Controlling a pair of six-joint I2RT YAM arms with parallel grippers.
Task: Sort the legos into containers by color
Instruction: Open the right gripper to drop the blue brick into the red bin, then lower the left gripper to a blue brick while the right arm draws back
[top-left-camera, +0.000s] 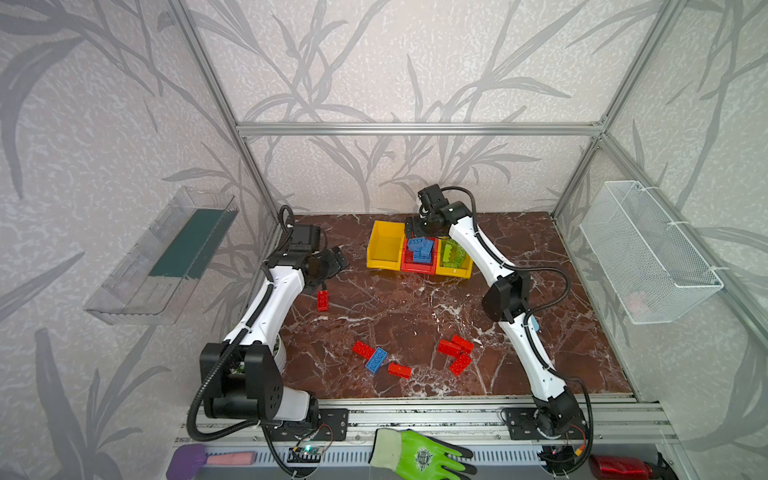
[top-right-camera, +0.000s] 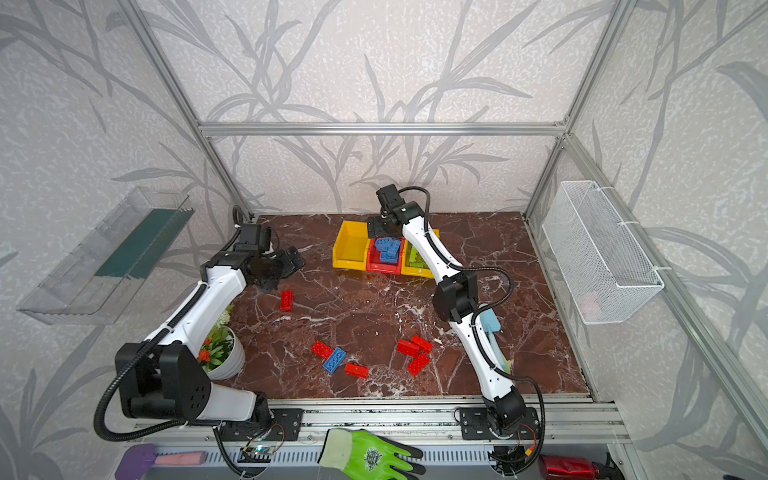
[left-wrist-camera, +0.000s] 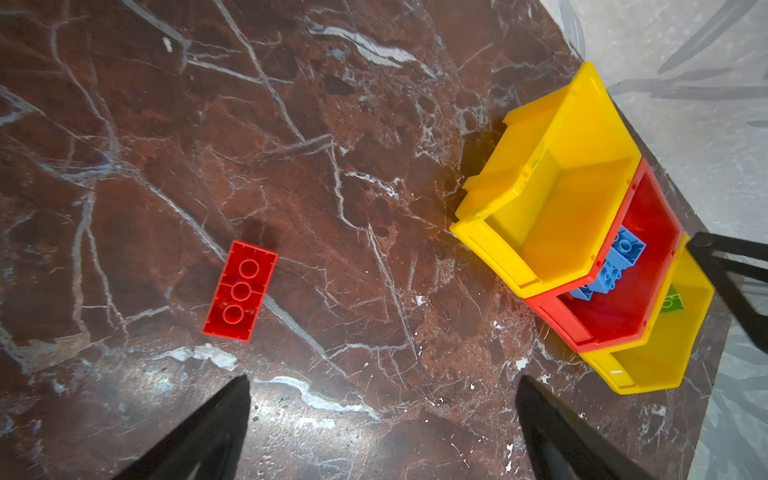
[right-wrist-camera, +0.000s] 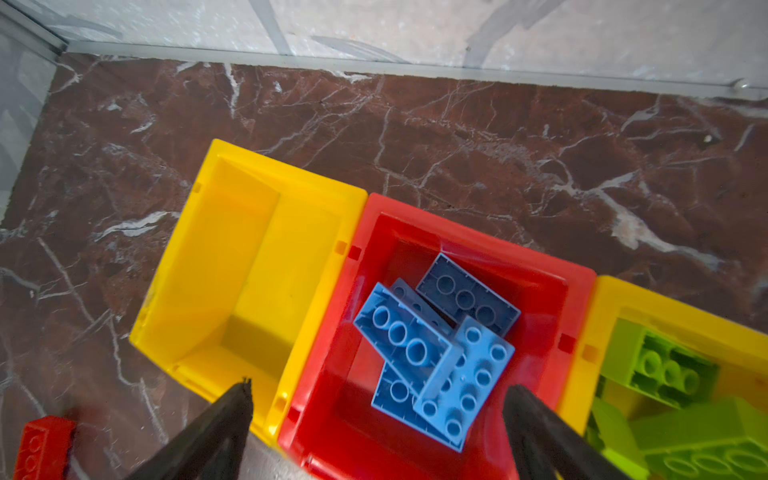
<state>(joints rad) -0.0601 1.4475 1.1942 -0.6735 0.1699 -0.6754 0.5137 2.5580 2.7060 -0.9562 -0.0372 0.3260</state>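
Three joined containers stand at the back: an empty yellow one (top-left-camera: 376, 245), a red one (right-wrist-camera: 478, 245) with several blue legos (right-wrist-camera: 465, 374), and a yellow one (top-left-camera: 455, 272) with lime green legos (right-wrist-camera: 665, 370). My right gripper (right-wrist-camera: 378, 386) hovers open over the red container, nothing between its fingers. My left gripper (left-wrist-camera: 384, 378) hangs open above bare table, apart from a lone red lego (left-wrist-camera: 241, 289) lying studs down. Near the front lie more loose legos: a red one (top-left-camera: 363, 349) touching a blue one (top-left-camera: 376, 360), a red one (top-left-camera: 399, 370), and a red cluster (top-left-camera: 455, 351).
A white pot of flowers (top-right-camera: 224, 353) stands by the left arm's base. A light blue tool (top-right-camera: 490, 324) lies behind the right arm. A clear tray (top-left-camera: 162, 257) hangs on the left wall, a wire basket (top-left-camera: 648, 249) on the right. A green glove (top-left-camera: 419, 455) lies off the front rail.
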